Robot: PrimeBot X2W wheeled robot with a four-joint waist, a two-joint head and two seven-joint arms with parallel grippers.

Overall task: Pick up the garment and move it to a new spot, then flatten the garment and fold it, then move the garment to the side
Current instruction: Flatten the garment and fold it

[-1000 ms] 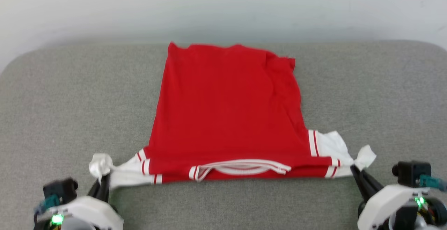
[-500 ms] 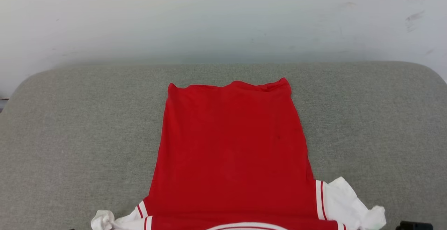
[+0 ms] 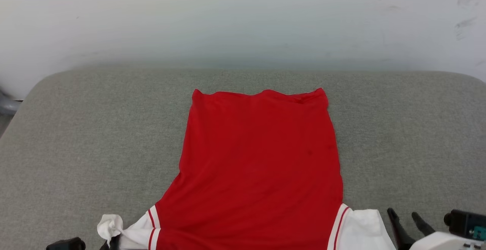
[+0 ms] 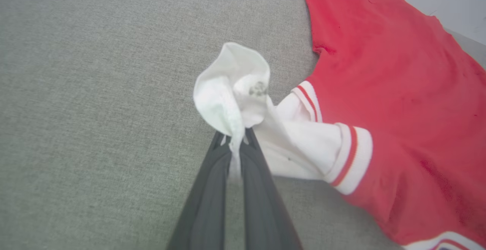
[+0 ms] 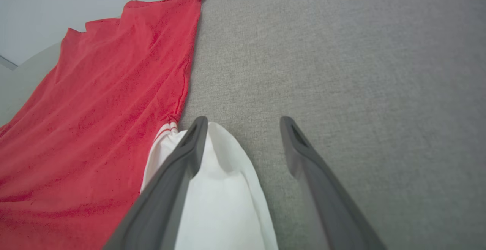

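Observation:
The garment (image 3: 262, 166) is a red jersey spread flat on the grey cushion, plain red side up, its hem toward the far wall. No lettering shows. Its white left sleeve (image 4: 235, 90) is bunched and pinched between my left gripper's (image 4: 235, 143) shut fingers, at the bottom left of the head view (image 3: 112, 238). The white right sleeve (image 3: 362, 229) lies flat on the cushion. My right gripper (image 5: 243, 124) stands open just above it, its left finger (image 5: 190, 151) over the sleeve (image 5: 224, 200) and nothing between the fingers. The head view has that gripper (image 3: 404, 217) at the lower right.
The grey fabric cushion (image 3: 95, 136) stretches wide on both sides of the jersey, with rounded far corners. A pale wall (image 3: 243, 22) rises right behind its far edge. A grey object (image 3: 5, 103) peeks in at the far left.
The head camera tilted up, so the jersey sits lower in view. The far hem is still wavy and uneven. My right gripper has let go of the right sleeve, which now lies flat.

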